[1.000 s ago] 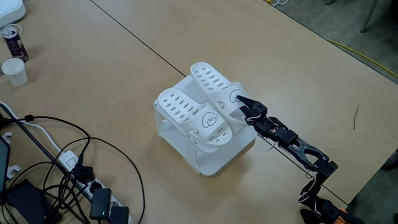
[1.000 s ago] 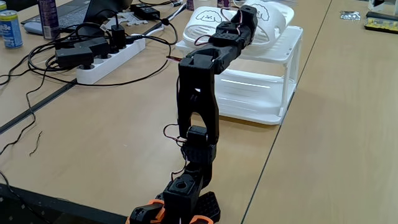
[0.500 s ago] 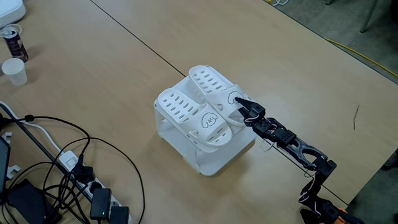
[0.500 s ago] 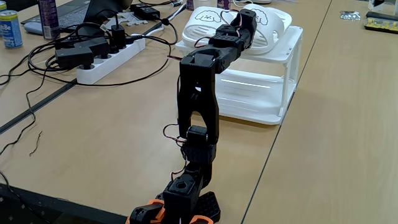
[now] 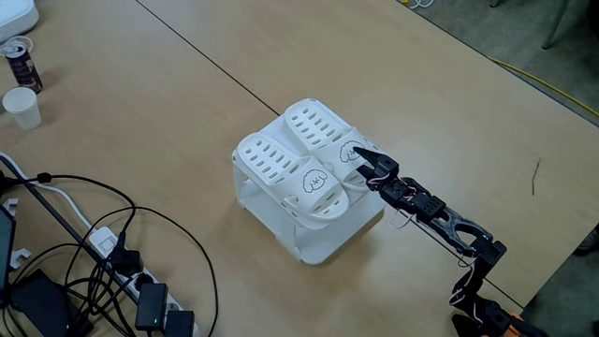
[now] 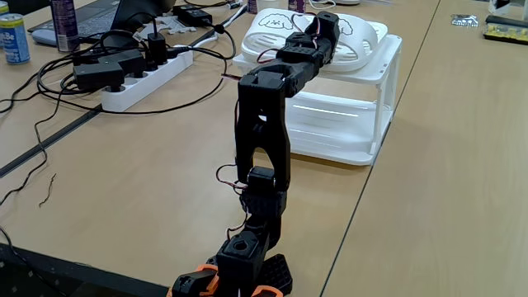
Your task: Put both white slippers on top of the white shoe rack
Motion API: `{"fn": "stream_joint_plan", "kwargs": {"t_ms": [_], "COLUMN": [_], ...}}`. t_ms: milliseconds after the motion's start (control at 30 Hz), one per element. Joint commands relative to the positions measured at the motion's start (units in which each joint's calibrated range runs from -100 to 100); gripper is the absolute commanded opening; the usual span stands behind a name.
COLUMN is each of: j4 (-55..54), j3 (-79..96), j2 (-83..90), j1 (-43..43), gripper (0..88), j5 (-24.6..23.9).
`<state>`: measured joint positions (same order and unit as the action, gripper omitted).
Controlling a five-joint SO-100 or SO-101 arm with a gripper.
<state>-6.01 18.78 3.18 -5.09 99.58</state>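
Currently: hand (image 5: 363, 160) at the strap of the nearer of two white slippers (image 5: 323, 136), both lying on the white shoe rack (image 5: 318, 239).
You have the fingers part open at that strap, apparently to square the slipper beside its mate (image 5: 285, 173); beyond the hand, the rack's lower shelf (image 6: 338, 140) holds nothing; the worktop (image 5: 140, 103) carries it.
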Motion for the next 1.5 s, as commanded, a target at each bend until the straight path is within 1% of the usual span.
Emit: {"fn": "stream_joint_plan", "kwargs": {"t_ms": [0, 300, 500, 700, 900, 1367, 1467], "j4": [-0.2, -0.2, 0.1, 0.1, 0.1, 0.1, 0.1], "j3": [-1.4, 6.6, 7.9, 7.9, 8.7, 21.9, 24.1], "j2": [1.2, 5.9, 9.3, 11.6, 13.9, 27.7, 31.0], "j1": [-0.1, -0.3, 0.3, 0.3, 0.6, 4.8, 5.1], "gripper": [12.9, 13.0, 13.3, 16.4, 16.4, 15.7, 13.0], "j5": [0.4, 0.4, 0.4, 0.4, 0.4, 0.4, 0.4]}}
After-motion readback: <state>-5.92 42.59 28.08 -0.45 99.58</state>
